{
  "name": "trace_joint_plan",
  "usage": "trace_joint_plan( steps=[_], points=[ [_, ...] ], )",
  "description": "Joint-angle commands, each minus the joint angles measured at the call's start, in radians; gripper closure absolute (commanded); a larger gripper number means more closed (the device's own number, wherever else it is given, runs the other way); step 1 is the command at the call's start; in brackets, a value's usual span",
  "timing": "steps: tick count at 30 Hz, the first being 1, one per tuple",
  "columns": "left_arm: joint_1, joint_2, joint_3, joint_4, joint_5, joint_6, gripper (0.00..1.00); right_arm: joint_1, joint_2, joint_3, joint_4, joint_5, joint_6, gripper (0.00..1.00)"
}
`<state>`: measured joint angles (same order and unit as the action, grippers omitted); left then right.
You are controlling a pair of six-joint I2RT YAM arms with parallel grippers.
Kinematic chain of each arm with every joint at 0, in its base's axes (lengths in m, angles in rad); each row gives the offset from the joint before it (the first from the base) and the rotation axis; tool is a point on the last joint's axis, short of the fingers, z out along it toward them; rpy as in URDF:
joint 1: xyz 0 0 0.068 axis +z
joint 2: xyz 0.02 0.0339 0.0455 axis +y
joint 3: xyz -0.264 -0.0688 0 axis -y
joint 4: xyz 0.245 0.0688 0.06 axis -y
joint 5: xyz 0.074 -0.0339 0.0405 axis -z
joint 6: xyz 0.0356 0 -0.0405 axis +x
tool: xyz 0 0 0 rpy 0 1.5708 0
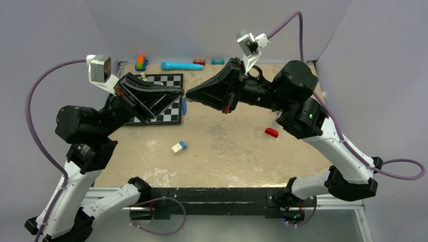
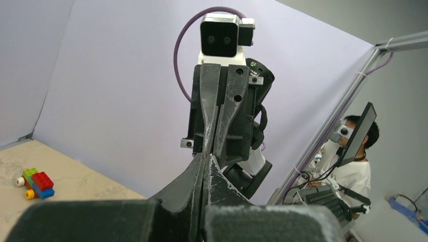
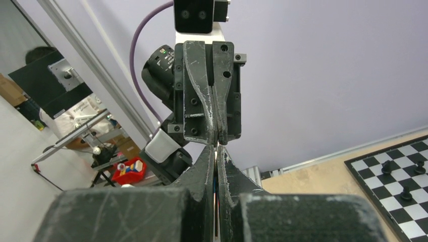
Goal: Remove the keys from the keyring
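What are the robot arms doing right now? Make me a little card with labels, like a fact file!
Left gripper: shut, up in the air, tip to tip with the right one
Right gripper: shut, pointing at the left one
Keys: too small to make out where the tips meet
On the table: chessboard, white-and-blue block, red block
At the back edge: long blue thing, stack of coloured bricks

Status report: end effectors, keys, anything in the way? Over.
Left end effector and right end effector shut, tip to tip above the table. Keys too small to make out; blue sliver by the tips. Nothing blocking.
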<state>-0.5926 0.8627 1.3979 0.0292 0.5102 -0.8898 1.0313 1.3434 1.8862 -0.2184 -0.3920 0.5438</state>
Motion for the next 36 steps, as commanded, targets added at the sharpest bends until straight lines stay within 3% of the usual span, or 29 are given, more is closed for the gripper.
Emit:
trace_joint_plan(
  steps=[1, 11, 12, 13, 16, 19, 21, 23, 29, 36],
  points=[
    [0.000, -0.043, -0.051, 0.037, -0.114, -0.028, 1.00, 0.007, -0.014, 0.001, 0.150, -0.013, 0.038, 1.00],
    [-0.001, -0.100, -0.093, 0.080, -0.197, -0.053, 1.00, 0.008, -0.007, 0.001, 0.176, -0.014, 0.046, 1.00],
    [0.001, -0.104, -0.098, 0.088, -0.204, -0.064, 0.96, 0.008, -0.007, -0.001, 0.182, -0.014, 0.048, 1.00],
    [-0.001, -0.105, -0.102, 0.095, -0.206, -0.072, 0.84, 0.009, -0.005, -0.001, 0.186, -0.013, 0.049, 1.00],
    [0.001, -0.101, -0.078, 0.059, -0.165, -0.048, 0.35, 0.009, 0.000, 0.019, 0.168, -0.013, 0.047, 1.00],
    [0.001, -0.102, 0.053, -0.181, -0.164, 0.104, 0.14, 0.009, -0.008, 0.045, 0.085, -0.006, 0.015, 1.00],
    [0.002, -0.092, 0.151, -0.316, -0.158, 0.199, 0.09, 0.008, -0.024, 0.051, 0.030, -0.002, -0.009, 1.00],
    [0.001, -0.057, 0.260, -0.438, -0.103, 0.280, 0.09, 0.008, -0.031, 0.061, -0.035, -0.011, -0.035, 1.00],
    [0.001, 0.163, 0.609, -0.832, 0.175, 0.491, 0.36, 0.007, 0.013, 0.214, -0.309, -0.024, -0.140, 1.00],
    [0.001, 0.194, 0.575, -0.789, 0.242, 0.513, 0.43, 0.008, 0.017, 0.234, -0.360, -0.038, -0.164, 1.00]
  ],
)
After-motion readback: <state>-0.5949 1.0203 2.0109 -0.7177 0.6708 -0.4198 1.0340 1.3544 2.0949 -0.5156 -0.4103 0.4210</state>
